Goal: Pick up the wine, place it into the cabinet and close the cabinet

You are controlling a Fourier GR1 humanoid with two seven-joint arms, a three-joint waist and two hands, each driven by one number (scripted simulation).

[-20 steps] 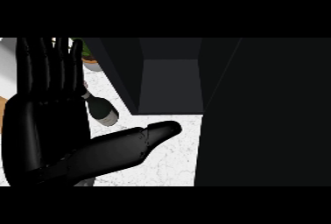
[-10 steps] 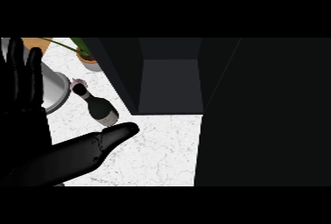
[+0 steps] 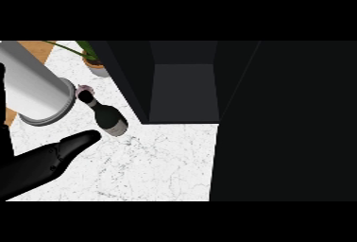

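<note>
Nothing is done yet: the wine [image 3: 109, 118] stands untouched on the desk [image 3: 160, 160] beside the open cabinet [image 3: 182, 92], with the left hand [image 3: 43, 163] near it, fingers straight, holding nothing; grasping, placing and closing remain.

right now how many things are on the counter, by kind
wine bottle: 1
potted plant: 1
grey cylinder: 1
open dark cabinet: 1
small pink thing: 1
total: 5
Only the left robot hand shows, at lower left, touching none of them.
</note>
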